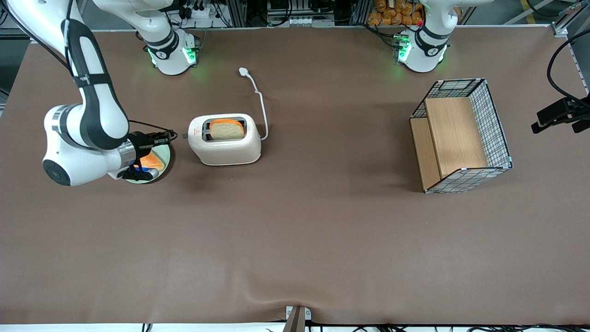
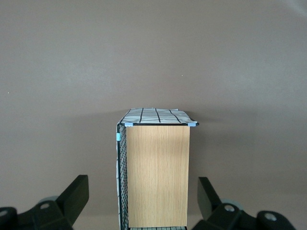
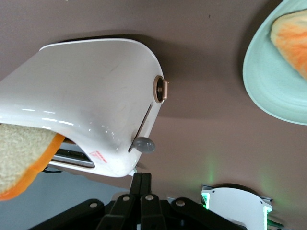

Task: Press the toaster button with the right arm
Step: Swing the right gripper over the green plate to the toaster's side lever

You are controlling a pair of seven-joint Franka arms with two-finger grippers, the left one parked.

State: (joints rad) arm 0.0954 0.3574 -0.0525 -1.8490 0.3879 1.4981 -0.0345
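The cream-white toaster point(image 1: 226, 148) point(image 3: 96, 86) stands on the brown table with a bread slice point(image 1: 227, 129) point(image 3: 19, 158) sticking out of one slot. Its grey toaster button point(image 1: 184, 136) point(image 3: 144, 144) juts from the narrow end that faces the working arm's end of the table. The right arm point(image 1: 92, 115) reaches low over the green plate point(image 1: 166, 154). My gripper point(image 1: 169, 134) point(image 3: 142, 178) is shut on nothing. Its tips point at that narrow end, a short gap from the button and not touching it.
A round tan dial point(image 3: 160, 89) sits on the same end as the button. The plate point(image 3: 268, 81) holds an orange-crusted slice point(image 1: 152, 161) point(image 3: 292, 33). The white cord and plug point(image 1: 244, 71) trail away from the toaster. A wire basket with wooden boards point(image 1: 461, 133) point(image 2: 158, 172) stands toward the parked arm's end.
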